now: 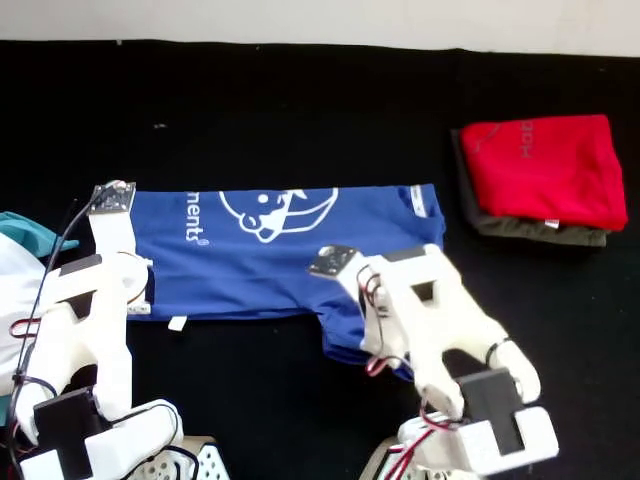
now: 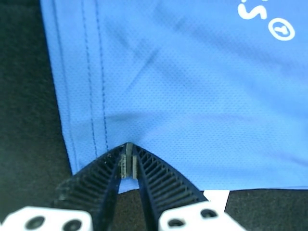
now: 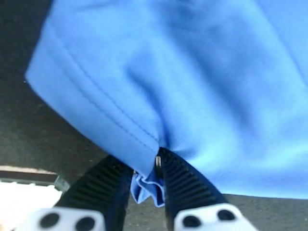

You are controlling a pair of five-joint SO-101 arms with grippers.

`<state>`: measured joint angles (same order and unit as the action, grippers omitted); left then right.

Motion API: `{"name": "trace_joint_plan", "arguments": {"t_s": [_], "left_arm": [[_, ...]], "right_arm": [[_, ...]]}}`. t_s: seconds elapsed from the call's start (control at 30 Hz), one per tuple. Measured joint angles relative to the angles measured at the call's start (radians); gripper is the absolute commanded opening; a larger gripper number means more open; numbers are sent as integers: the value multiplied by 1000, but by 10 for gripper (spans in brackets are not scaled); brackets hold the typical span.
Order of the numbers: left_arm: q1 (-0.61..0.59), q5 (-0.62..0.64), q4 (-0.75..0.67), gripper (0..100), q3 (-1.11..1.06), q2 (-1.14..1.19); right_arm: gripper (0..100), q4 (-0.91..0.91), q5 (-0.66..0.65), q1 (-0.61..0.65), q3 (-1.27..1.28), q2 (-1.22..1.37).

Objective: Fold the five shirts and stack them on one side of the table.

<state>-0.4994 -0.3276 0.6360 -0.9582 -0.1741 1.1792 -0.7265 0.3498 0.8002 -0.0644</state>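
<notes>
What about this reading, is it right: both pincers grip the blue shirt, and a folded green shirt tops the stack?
Not quite: the high view shows a red shirt topping the stack, not a green one. The left pincer and right pincer do grip the blue shirt.

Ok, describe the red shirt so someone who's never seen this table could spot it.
On the black table, look to the far right side in the high view. Folded shirts are stacked there; the red shirt is the top one, over a dark shirt, while the blue shirt mid-table lies spread out.
</notes>
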Motion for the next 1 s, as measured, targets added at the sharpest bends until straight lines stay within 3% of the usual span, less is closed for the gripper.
{"name": "trace_joint_plan", "arguments": {"t_s": [0.33,0.63,0.8,1.0], "left_arm": [[-5,0,-2,10,0,0],[-5,0,-2,10,0,0],[-5,0,-2,10,0,0],[-5,0,-2,10,0,0]], "right_arm": [[11,175,0,-130,-336,-107],[35,124,0,-161,-669,176],[209,123,121,-167,-891,400],[166,121,316,-201,-1076,517]]}}
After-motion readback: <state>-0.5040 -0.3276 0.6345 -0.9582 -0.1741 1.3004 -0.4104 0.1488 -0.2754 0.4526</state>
